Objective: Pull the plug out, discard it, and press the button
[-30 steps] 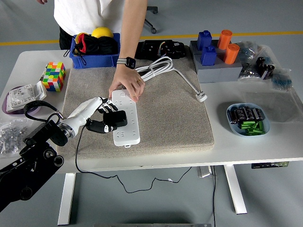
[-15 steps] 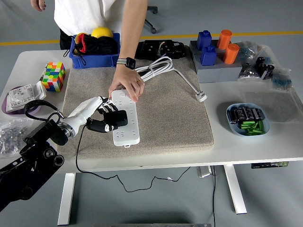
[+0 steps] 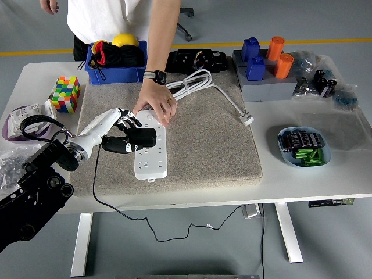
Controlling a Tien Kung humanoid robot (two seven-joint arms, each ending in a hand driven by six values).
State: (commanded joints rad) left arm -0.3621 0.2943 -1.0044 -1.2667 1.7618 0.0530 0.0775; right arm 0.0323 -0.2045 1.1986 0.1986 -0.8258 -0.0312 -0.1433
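Above power strip (image 3: 150, 150): left hand (image 3: 119, 135) fingers (image 3: 129, 123) clasping black plug (image 3: 141, 139).

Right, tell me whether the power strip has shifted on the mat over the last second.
Yes. The power strip has swung: its near end has moved left, while the person's hand pins its far end.

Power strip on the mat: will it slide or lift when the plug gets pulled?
It slid a little but did not lift: the plug is already out. The person's hand pins only its far end. The left hand grips the black plug above mid-strip.
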